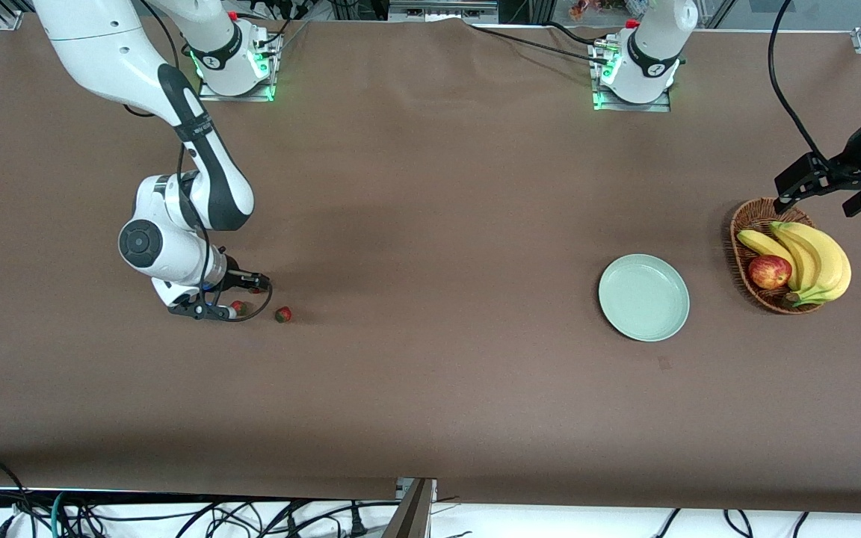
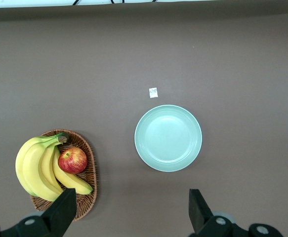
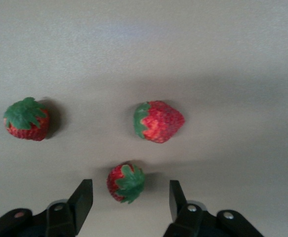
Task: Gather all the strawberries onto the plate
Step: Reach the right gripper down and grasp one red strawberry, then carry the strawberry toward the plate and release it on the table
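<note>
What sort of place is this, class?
Probably a robotics lab: two arms bolted to a brown-covered table, cables trailing off its edges, and props laid out, strawberries, a plate and a fruit basket.

No words, brands or numbers can be read on anything here. The only marks are small round dark emblems on the white collars of the two arm bases along the top of the front view and faint print on a small white label near the plate, and they cannot be made out as letters.
</note>
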